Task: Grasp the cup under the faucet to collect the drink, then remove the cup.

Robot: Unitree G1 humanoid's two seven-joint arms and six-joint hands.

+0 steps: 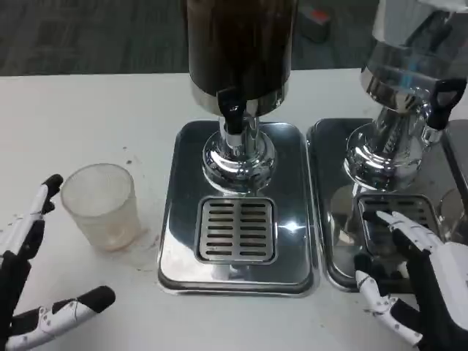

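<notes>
L hand fingers spread, holding nothing; plastic cup upright on white table just beside upper fingertip, not touching. R hand fingers also apart, empty, over 2nd dispenser's base. Cup sits left of dark drink dispenser, off its drip grate, not under black faucet.

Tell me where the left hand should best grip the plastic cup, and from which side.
Around the cup's middle wall, coming from its left: it stands upright, and the left hand already lies open on that side. The dispenser tray crowds its right.
</notes>
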